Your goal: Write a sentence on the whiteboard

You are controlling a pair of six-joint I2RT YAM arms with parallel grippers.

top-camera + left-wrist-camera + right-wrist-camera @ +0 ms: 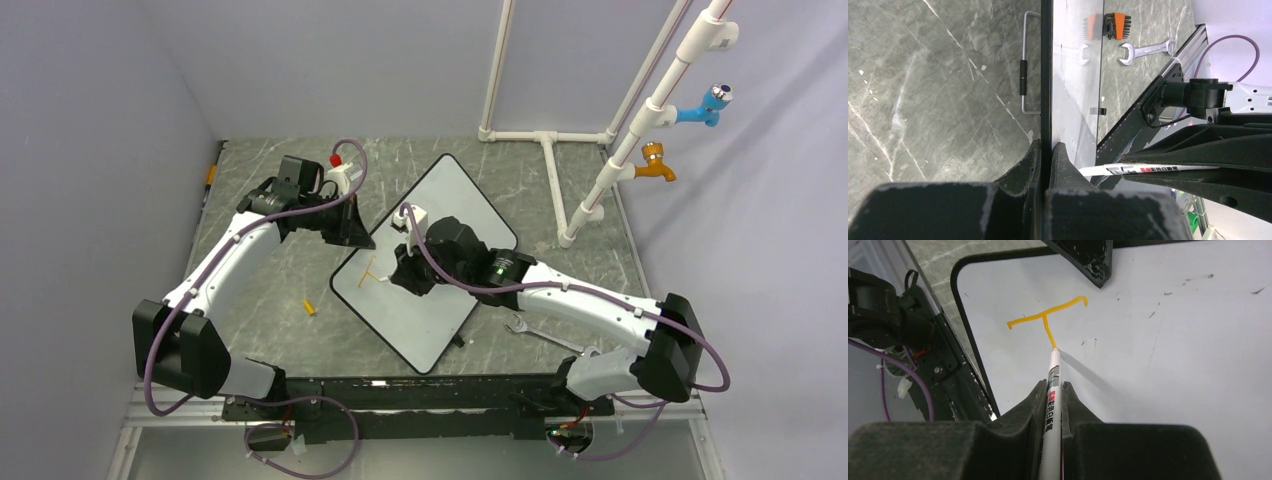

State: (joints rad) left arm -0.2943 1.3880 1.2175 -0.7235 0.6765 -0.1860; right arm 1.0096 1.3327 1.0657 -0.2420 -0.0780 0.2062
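A large flat white whiteboard with rounded corners and a thin black rim (425, 325) lies turned like a diamond in the middle of the grey marbled desk (285, 285). The left gripper (1046, 150) is closed tight on the board's black rim at about 10 o'clock in the top view, one finger on each side of the edge. The right gripper (1053, 390) is clamped on a slim white marker pen (1052, 405). The pen's tip touches the board at the foot of an orange handwritten letter T (1047, 317), which sits near the board's 9 o'clock corner. A small orange piece (310, 307) lies on the desk at 8 o'clock from the board, just apart from it. A silver open-ended spanner (535, 332) lies on the desk at 4 o'clock from the board.
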